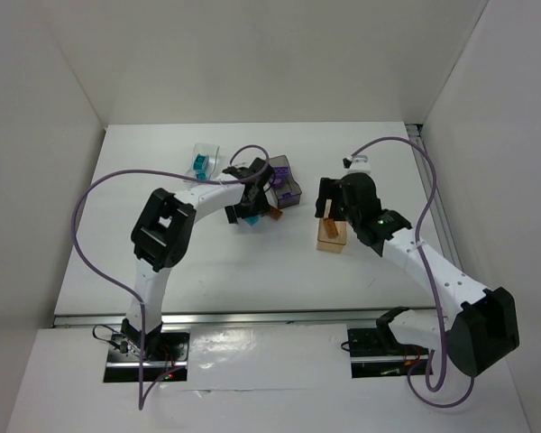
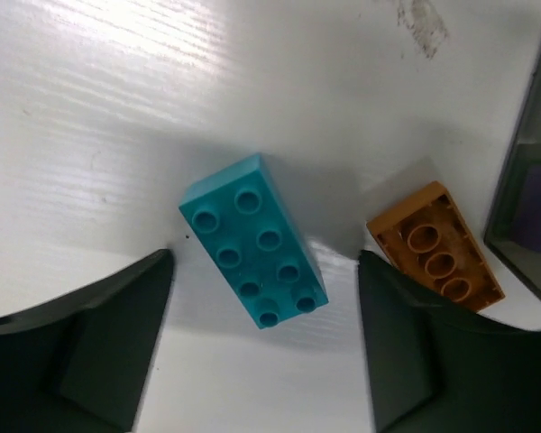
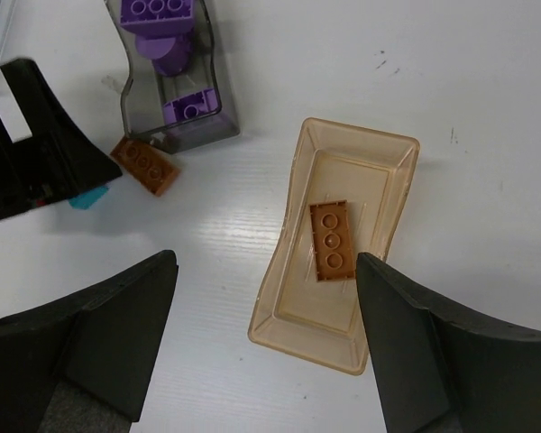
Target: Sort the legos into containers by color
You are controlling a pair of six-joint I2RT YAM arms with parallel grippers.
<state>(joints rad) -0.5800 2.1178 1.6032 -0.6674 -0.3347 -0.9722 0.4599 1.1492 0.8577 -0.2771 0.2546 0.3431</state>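
In the left wrist view a teal studded brick point(image 2: 252, 242) lies on the white table between the fingers of my open left gripper point(image 2: 266, 271). An orange-brown brick point(image 2: 435, 248) lies upside down just right of it, beside the smoky grey bin point(image 2: 523, 180). My right gripper point(image 3: 266, 271) is open and empty, hovering above the orange-tan bin point(image 3: 316, 311), which holds one orange-brown brick point(image 3: 331, 239). The grey bin point(image 3: 131, 99) holds purple bricks point(image 3: 191, 108). From above, the clear bin point(image 1: 207, 152) holds a teal brick point(image 1: 199, 164).
From above, the three bins stand mid-table: the clear bin at the back left, the grey bin point(image 1: 287, 180) in the centre, the orange-tan bin point(image 1: 332, 239) to the right. The left gripper point(image 1: 251, 215) is just to the left of the grey bin. White walls enclose the table.
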